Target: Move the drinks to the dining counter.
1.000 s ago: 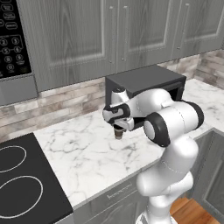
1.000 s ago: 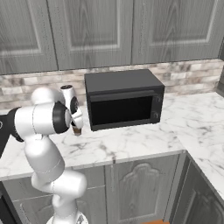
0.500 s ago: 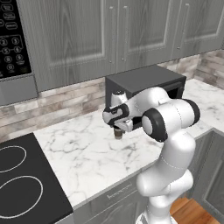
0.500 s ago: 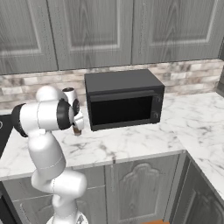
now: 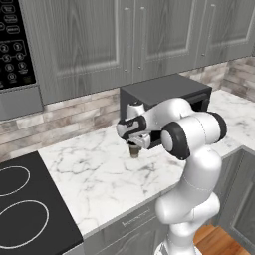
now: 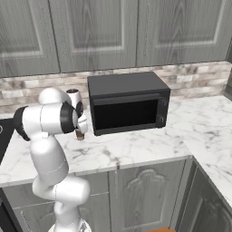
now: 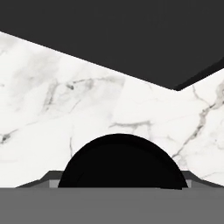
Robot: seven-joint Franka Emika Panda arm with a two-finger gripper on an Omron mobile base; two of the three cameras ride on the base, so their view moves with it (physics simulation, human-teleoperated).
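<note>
At frame centre, the gripper [image 5: 133, 145] sits over the brown cup [image 5: 134, 151] on the marble counter [image 5: 99, 174]; its grip cannot be told. Nothing delivered yet.

Worktop [image 5: 99, 169]: white marble, grey veining, smooth with soft sheen. Microwave [image 6: 128, 102]: matt dark casing, glossier black door. Cabinets [image 6: 113, 31]: grey wood, visible grain, matt. Backsplash [image 5: 74, 117]: rough-looking stone tiles, grey-brown. Stove [image 5: 25, 209]: flat black glass, smooth. Arm [image 5: 191, 164]: glossy white plastic shell, dark joints. Cup [image 5: 133, 151]: dull brown; lid [image 7: 120, 162] matt black. Floor [image 5: 219, 241]: warm polished wood.
</note>
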